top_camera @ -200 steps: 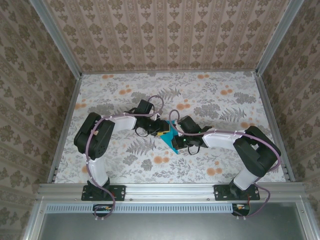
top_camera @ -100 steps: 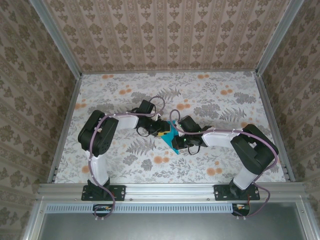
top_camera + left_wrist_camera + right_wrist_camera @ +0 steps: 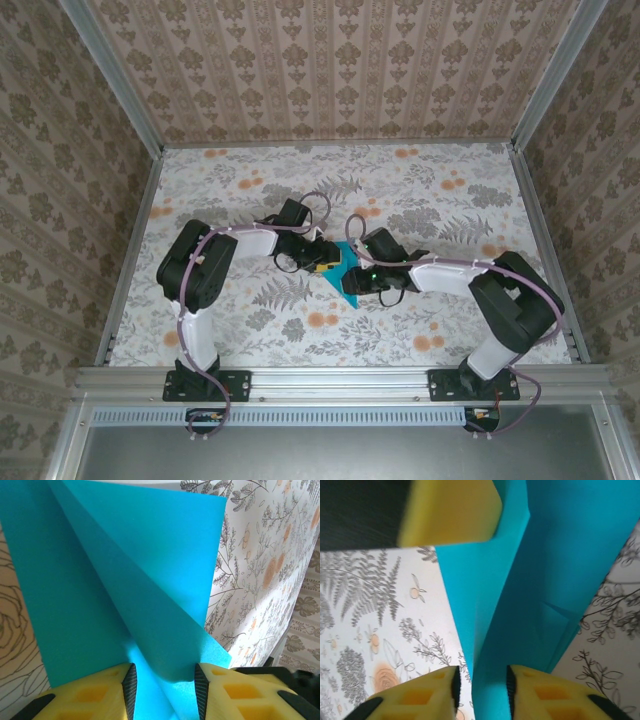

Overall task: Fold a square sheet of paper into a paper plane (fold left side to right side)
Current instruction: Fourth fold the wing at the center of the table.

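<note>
The square sheet of paper (image 3: 346,274) is turquoise-blue and folded into an angular, pointed shape in the middle of the table. My left gripper (image 3: 325,264) is at its left edge and my right gripper (image 3: 359,280) at its right edge. In the left wrist view the paper (image 3: 125,580) shows layered diagonal folds, and my left gripper (image 3: 164,672) stands open with a raised fold in the gap. In the right wrist view my right gripper (image 3: 482,675) is open, straddling an upright flap of the paper (image 3: 530,595) without pinching it. A left finger (image 3: 450,510) shows across the sheet.
The table (image 3: 460,200) has a floral cover, with patterned walls on three sides. An aluminium rail (image 3: 340,378) runs along the near edge by the arm bases. Cables loop over both forearms close above the paper.
My right gripper has gone from shut to open and let go of the paper flap. Its wrist has shifted slightly. The left gripper and the paper have stayed where they were.
</note>
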